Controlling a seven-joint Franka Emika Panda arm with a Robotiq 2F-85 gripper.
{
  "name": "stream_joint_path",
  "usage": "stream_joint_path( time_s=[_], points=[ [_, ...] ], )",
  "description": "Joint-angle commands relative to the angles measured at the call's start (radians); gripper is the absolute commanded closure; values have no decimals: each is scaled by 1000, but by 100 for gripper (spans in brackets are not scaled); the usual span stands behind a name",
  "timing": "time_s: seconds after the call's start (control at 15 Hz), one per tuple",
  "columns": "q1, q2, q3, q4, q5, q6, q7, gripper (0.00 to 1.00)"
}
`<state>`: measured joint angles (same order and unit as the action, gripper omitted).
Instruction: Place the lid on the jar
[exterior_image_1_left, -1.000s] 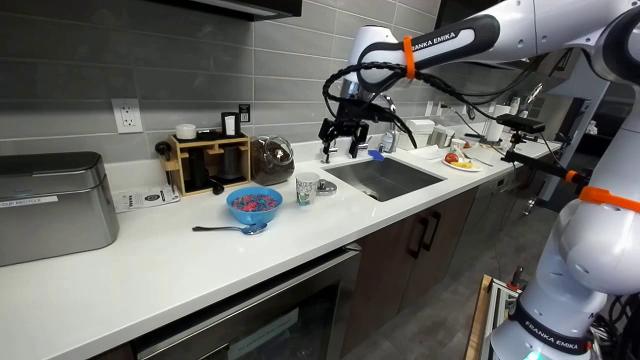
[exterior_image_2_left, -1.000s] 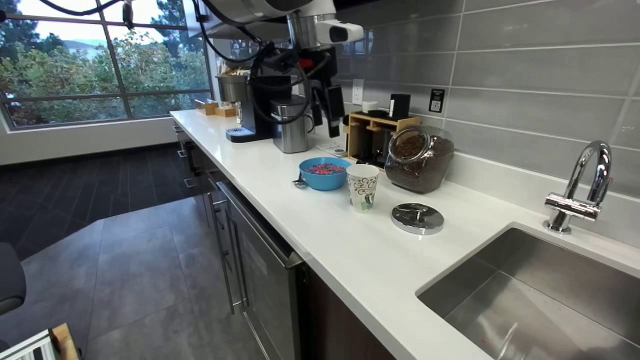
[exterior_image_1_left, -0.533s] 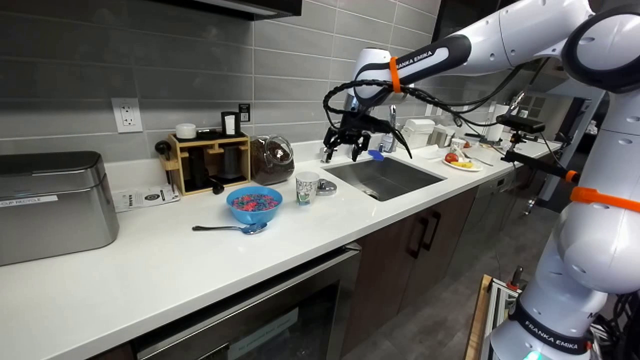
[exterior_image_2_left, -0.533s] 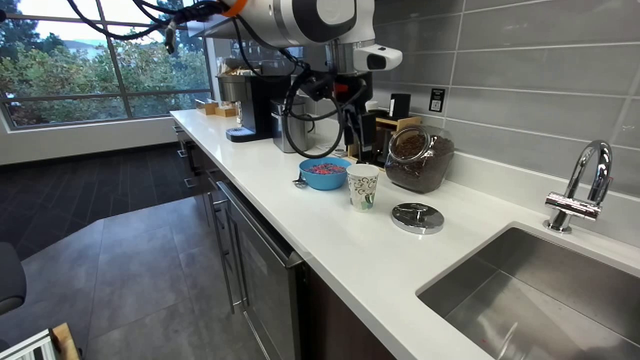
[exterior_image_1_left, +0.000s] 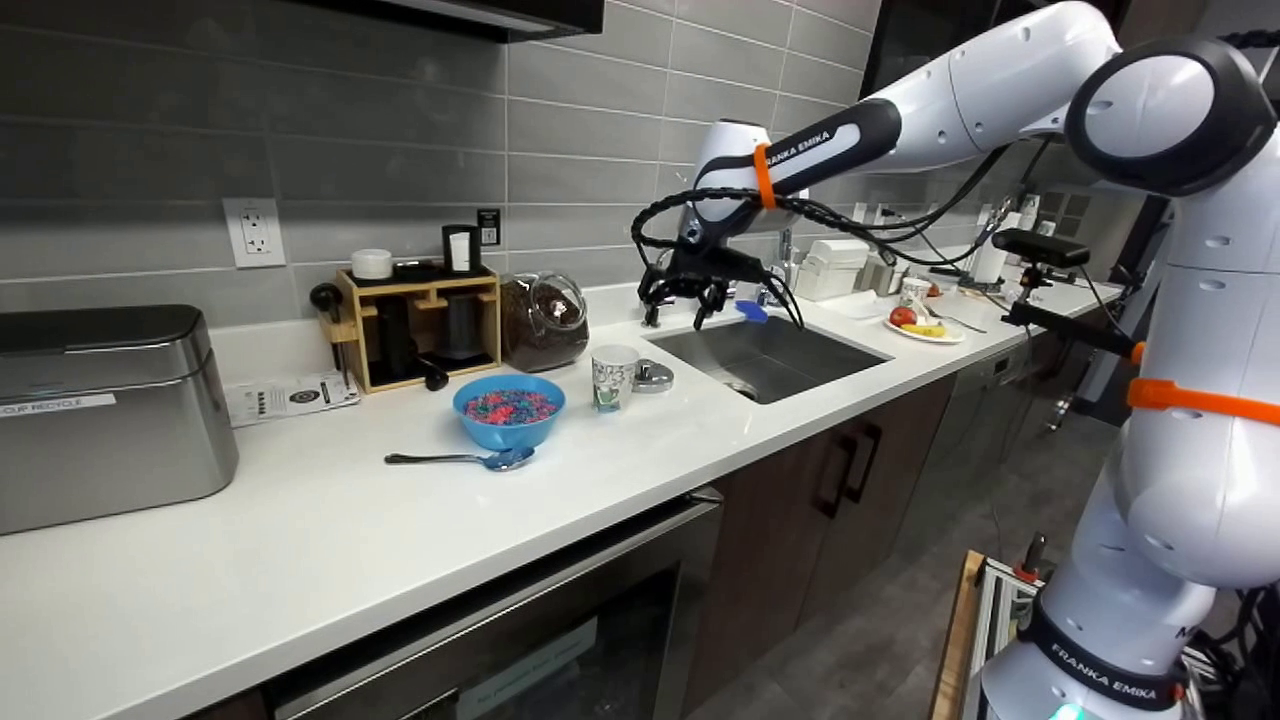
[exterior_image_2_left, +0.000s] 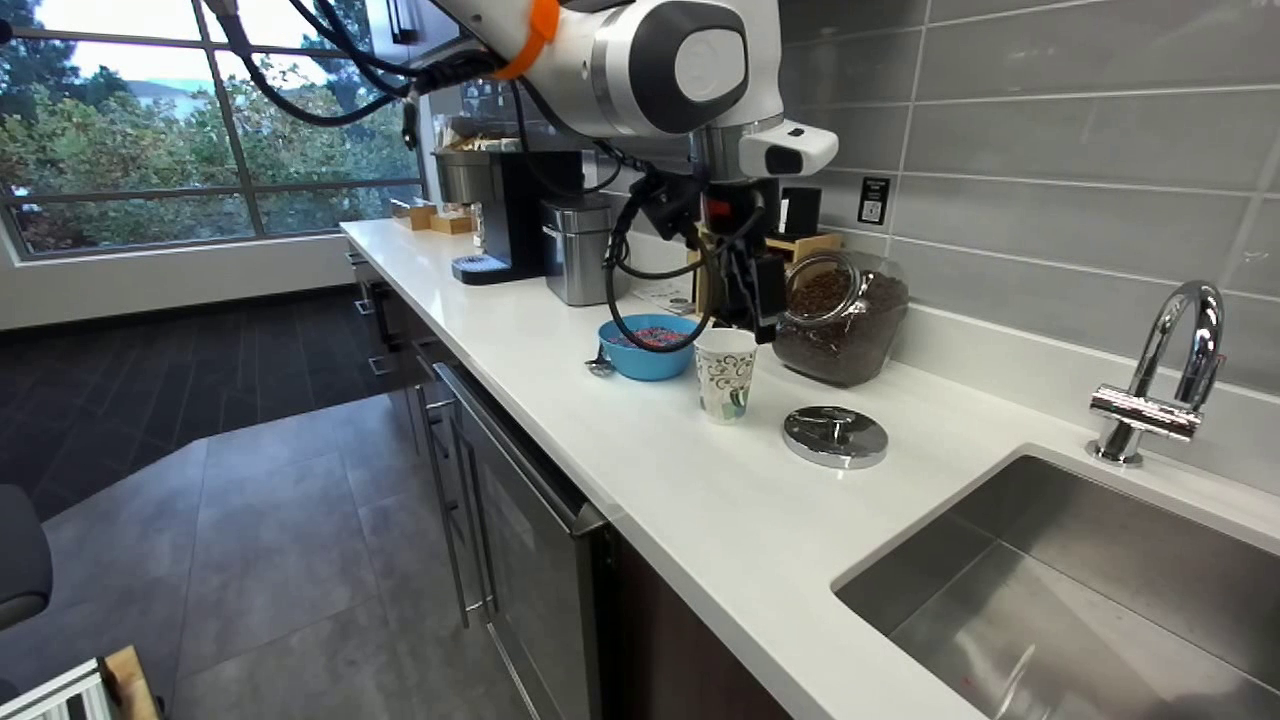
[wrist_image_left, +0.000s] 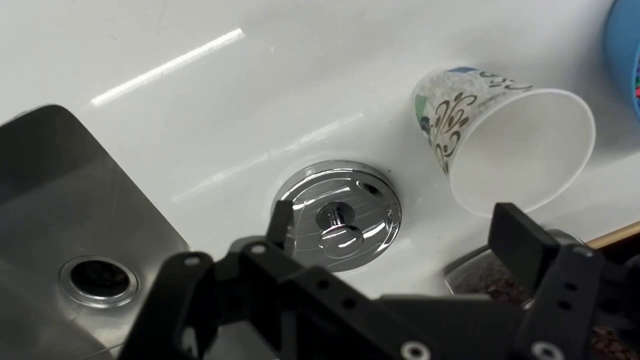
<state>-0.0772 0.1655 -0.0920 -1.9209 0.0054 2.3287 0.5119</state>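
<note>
In an exterior view, a robot arm (exterior_image_1_left: 1000, 90) reaches in over the front edge of a white worktop (exterior_image_1_left: 330, 540), elbow (exterior_image_1_left: 1150, 115) raised and forearm (exterior_image_1_left: 830, 150) sloping down, its gripper (exterior_image_1_left: 676, 316) aimed at the surface and lower than a second ago. The metal lid (exterior_image_1_left: 653, 376) lies flat, just beside a paper cup (exterior_image_1_left: 612, 378) and near the edge where the worktop drops into the sink (exterior_image_1_left: 770, 350). The lidless jar (exterior_image_1_left: 545, 325), dark with its contents, stands toward the back edge, by the tiled wall (exterior_image_1_left: 380, 130).

In an exterior view, the gripper sits lower and farther toward the worktop's corner at the sink than a second before, while the lid (exterior_image_2_left: 836, 440) and jar (exterior_image_2_left: 850, 330) remain put. The shift reads as an approach to the lid, the pickup not yet made. The fingertips (exterior_image_2_left: 768, 315) show close to the cup's rim; how much room lies between them and the jar is hard to judge from this angle.

In the wrist view, the jaws stand wide apart above the lid (wrist_image_left: 330, 192), nothing between them. The lid's knob (wrist_image_left: 341, 241) shows nearer the sink-side finger (wrist_image_left: 281, 225), so a small sideways correction is probably needed before closing; the polished, round knob could slip in a poor grip. Covering the jar's slanted mouth then seems to call for a tilted lid.
</note>
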Motion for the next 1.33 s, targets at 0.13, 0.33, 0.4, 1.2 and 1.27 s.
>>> stream_joint_path(
  time_s=[0.13, 0.33, 0.4, 1.2, 1.27],
  points=[
    [6, 24, -11, 34, 10, -11, -15, 0],
    [4, 75, -18, 88, -5, -17, -30, 0],
    [3, 90, -20, 105, -4, -21, -44, 0],
    [-18, 356, -41, 368, 17, -85, -133, 0],
    [-16, 373, -46, 385, 8, -89, -130, 0]
  ],
)
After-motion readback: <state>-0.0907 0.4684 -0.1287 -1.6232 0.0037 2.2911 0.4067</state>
